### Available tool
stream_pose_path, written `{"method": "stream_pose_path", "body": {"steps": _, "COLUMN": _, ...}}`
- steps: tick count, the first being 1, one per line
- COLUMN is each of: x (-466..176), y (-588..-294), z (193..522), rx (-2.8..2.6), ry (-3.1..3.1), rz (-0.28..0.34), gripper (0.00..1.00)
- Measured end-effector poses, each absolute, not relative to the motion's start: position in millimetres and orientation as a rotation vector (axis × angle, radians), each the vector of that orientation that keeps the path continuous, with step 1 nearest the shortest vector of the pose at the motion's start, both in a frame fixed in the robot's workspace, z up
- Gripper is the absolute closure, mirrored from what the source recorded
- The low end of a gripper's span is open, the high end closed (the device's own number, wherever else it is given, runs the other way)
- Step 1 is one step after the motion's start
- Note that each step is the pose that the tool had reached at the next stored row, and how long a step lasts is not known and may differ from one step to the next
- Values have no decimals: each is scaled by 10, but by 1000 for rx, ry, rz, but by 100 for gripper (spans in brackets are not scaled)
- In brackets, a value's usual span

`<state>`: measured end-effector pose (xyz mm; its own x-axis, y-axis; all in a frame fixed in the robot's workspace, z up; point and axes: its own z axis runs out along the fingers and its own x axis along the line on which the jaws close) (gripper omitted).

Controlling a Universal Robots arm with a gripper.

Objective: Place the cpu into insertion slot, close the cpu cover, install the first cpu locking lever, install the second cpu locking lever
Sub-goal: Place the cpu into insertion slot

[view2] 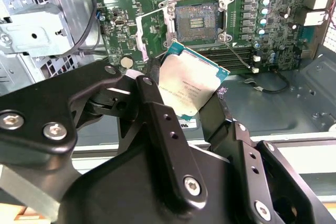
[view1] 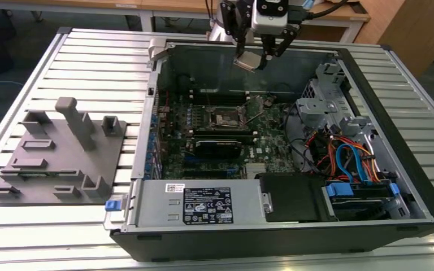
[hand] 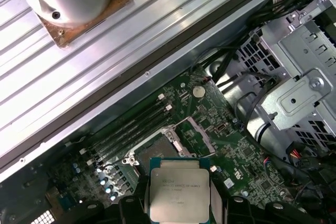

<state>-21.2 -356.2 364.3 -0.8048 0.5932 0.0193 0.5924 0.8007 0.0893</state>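
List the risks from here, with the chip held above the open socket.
1. The gripper pinches the cpu only by its edges, well above the motherboard. A slip would likely drop it onto the board.
2. The cpu looks tilted in the exterior view. If it reaches the insertion slot skewed or rotated, the slot's exposed contacts might bend.
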Motion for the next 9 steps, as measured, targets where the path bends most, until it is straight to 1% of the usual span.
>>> {"method": "stream_pose_path", "body": {"steps": 9, "x": -219, "y": -3561, "z": 3631, "rx": 1038, "ry": 2950, "rz": 142, "gripper": 46}}
